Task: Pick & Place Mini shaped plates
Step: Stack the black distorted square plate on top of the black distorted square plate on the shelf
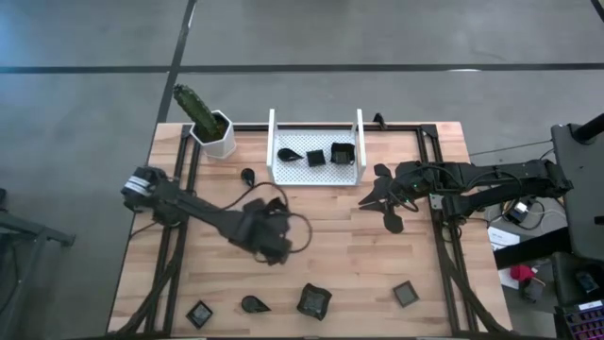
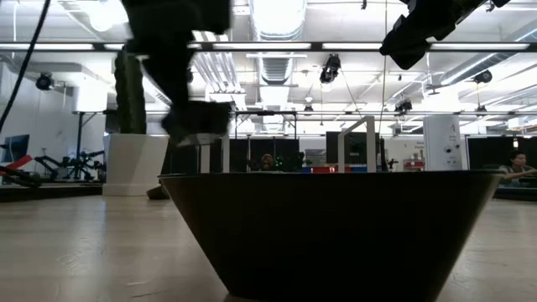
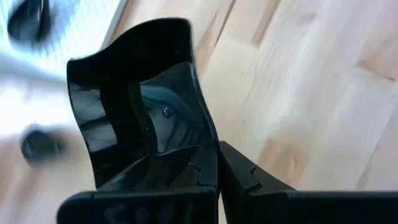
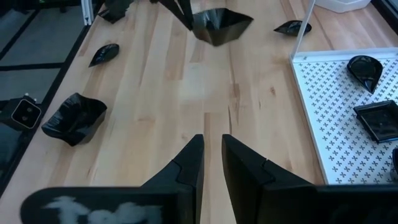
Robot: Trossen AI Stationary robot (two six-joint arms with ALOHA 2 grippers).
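Note:
My left gripper (image 1: 269,236) is shut on a small dark square plate (image 3: 143,106) above the table's middle; the plate also shows in the right wrist view (image 4: 217,25). My right gripper (image 4: 211,155) hovers right of the white tray (image 1: 354,142), its fingers a narrow gap apart and empty. A leaf plate (image 1: 286,153) and two square plates (image 1: 315,158) lie in the tray. A leaf plate (image 1: 247,175) lies left of the tray. Several more plates (image 1: 313,300) lie along the near edge. My left gripper pinches the square plate by one side wall (image 3: 211,158), one finger on the inner face and one on the outer. The plate stands tipped on edge beyond the fingertips. It is lifted clear of the table.
A white pot with a cactus (image 1: 212,127) stands at the far left corner. Two dark leaf-like shapes (image 1: 392,220) are parts of my right gripper. One near-edge plate (image 2: 336,235) fills the low view. Bare wood (image 1: 349,250) lies between the arms.

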